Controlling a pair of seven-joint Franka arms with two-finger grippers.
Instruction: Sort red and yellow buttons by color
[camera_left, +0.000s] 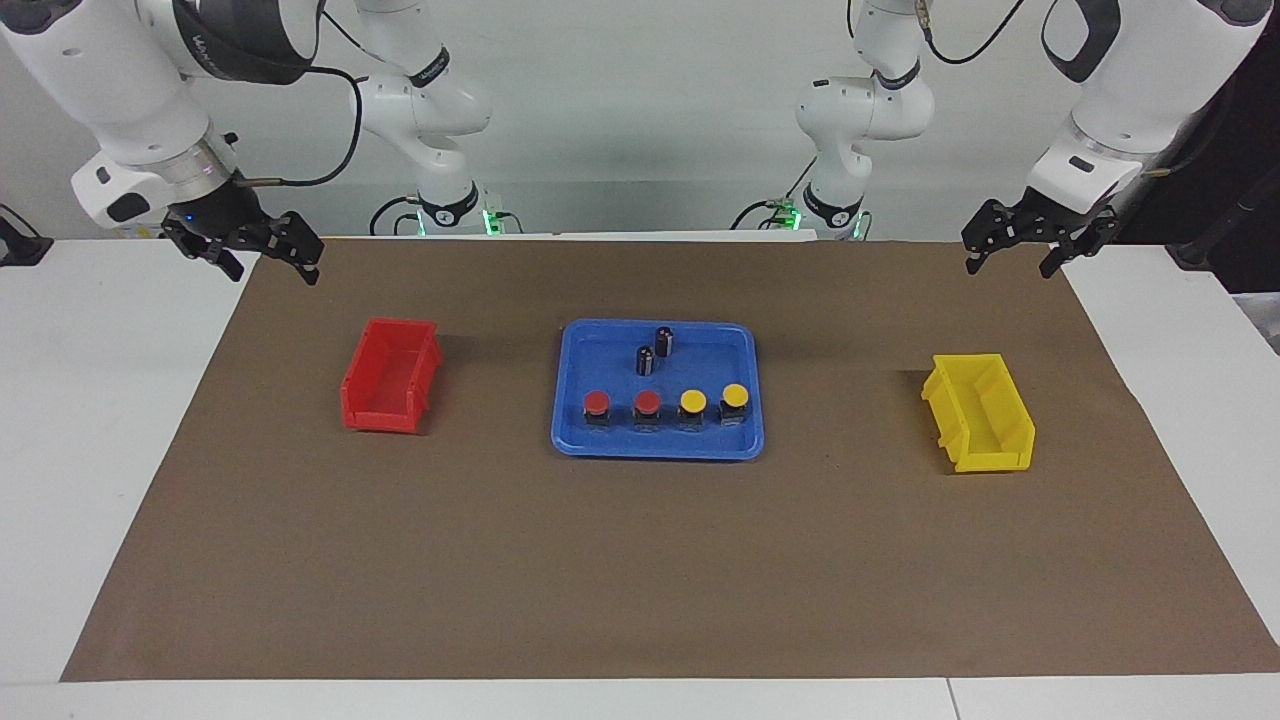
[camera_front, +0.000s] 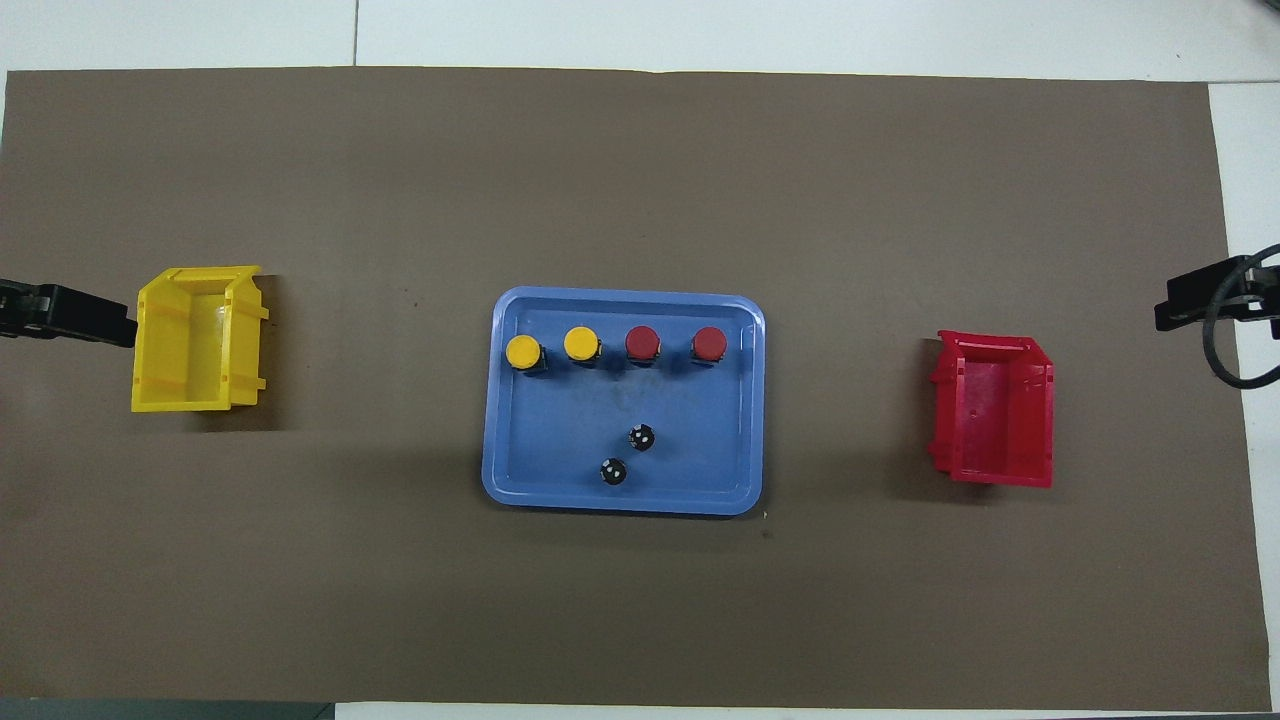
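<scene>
Four buttons stand in a row in a blue tray (camera_left: 712, 362) (camera_front: 700, 440), along the tray edge farthest from the robots. Two red buttons (camera_left: 597, 403) (camera_left: 647, 403) (camera_front: 709, 344) (camera_front: 642, 343) are toward the right arm's end. Two yellow buttons (camera_left: 693, 401) (camera_left: 735, 395) (camera_front: 581, 344) (camera_front: 523, 352) are toward the left arm's end. My right gripper (camera_left: 272, 266) (camera_front: 1195, 300) hangs open and empty over the mat's edge at its own end. My left gripper (camera_left: 1010, 264) (camera_front: 80, 318) hangs open and empty over the mat's edge at its end. Both arms wait.
Two dark upright cylinders (camera_left: 646, 360) (camera_left: 664, 341) stand in the tray, nearer to the robots than the buttons. An empty red bin (camera_left: 385, 415) (camera_front: 1000, 470) sits toward the right arm's end. An empty yellow bin (camera_left: 990, 460) (camera_front: 195, 400) sits toward the left arm's end. A brown mat (camera_left: 640, 580) covers the table.
</scene>
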